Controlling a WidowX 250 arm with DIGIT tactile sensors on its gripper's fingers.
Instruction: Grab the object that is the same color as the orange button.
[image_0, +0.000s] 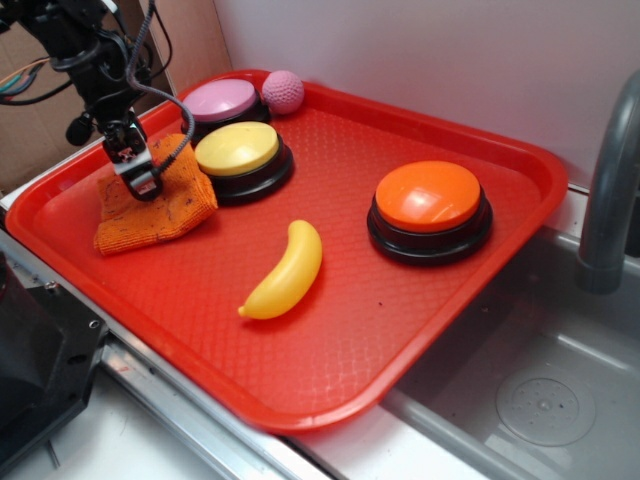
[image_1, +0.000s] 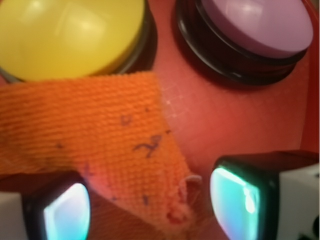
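Beside the yellow-topped button (image_0: 238, 150), on its side away from the orange button (image_0: 429, 197), lies the orange rag (image_0: 152, 208), flat on the red tray (image_0: 330, 330) and matching the orange button's colour, so that is the thing I am after. My claw (image_0: 140, 175) hangs right over the rag's edge away from the yellow-topped button, and the grab is not yet made: in the wrist view my two pads (image_1: 67, 212) stand apart, one over the cloth and the other over bare tray past its frayed corner, with that corner lying between them. So the claw is spread, holding nothing that I can see. I judge the approach done and the closing and lifting left. My arm comes down from behind the tray's far corner, wrist pointing steeply downward, fingers aimed at the cloth. Whether the tips already touch the rag I cannot tell. The banana (image_0: 285, 271), the pink-topped button (image_0: 222, 100) and the pink ball (image_0: 282, 90) sit apart from my claw.
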